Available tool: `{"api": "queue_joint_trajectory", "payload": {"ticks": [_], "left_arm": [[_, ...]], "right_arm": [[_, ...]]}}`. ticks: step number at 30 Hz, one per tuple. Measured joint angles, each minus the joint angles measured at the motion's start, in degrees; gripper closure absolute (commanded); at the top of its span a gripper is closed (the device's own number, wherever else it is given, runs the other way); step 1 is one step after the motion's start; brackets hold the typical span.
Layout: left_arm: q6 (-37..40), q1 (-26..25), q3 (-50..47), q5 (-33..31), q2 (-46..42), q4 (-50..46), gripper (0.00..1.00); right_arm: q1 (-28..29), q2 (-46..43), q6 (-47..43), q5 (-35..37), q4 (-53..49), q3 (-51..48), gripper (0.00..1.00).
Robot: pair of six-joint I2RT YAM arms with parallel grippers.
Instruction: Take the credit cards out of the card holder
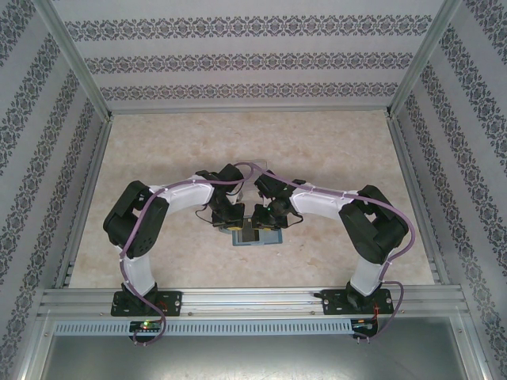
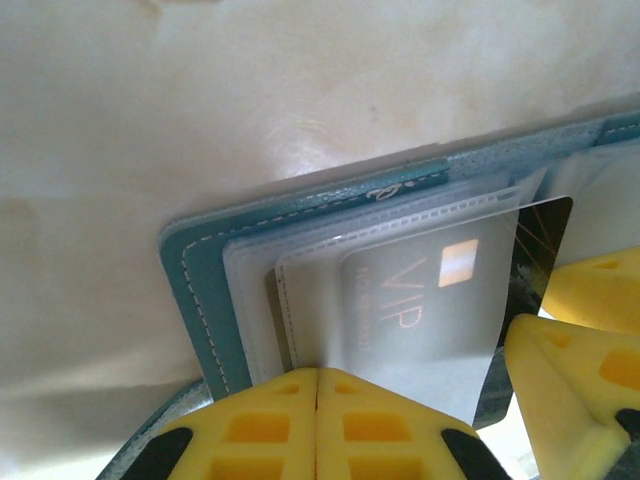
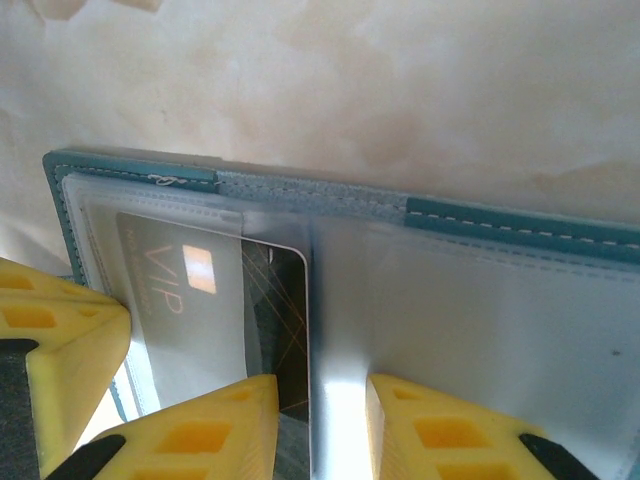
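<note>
Teal-blue folding card holder (image 2: pixel 195 280) lies open at the centre of the marbled beige desk (image 1: pixel 333 150). Left jaws are closed at the near edge of its clear sleeves, below the black VIP card (image 2: pixel 420 310). Right jaws stand apart astride the fold, beside the card's dark end (image 3: pixel 285 320). Desk surface extends on all sides.

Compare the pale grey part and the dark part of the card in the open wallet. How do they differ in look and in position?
The grey part looks pale through the frosted sleeve; the dark part is black. The grey part bears the word VIP and a small shiny square; the dark part bears thin gold lines. The grey part lies in the sleeve; the dark part sticks out of it. Both lie flat in the teal wallet.
</note>
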Motion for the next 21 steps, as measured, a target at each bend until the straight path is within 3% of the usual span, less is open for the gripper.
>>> {"api": "queue_joint_trajectory", "payload": {"ticks": [21], "left_arm": [[1.14,0.00,0.81,-0.02,0.70,-0.83,0.97]], "right_arm": [[-2.69,-1.49,4.55,-8.22,10.32,-6.21,0.83]]}}
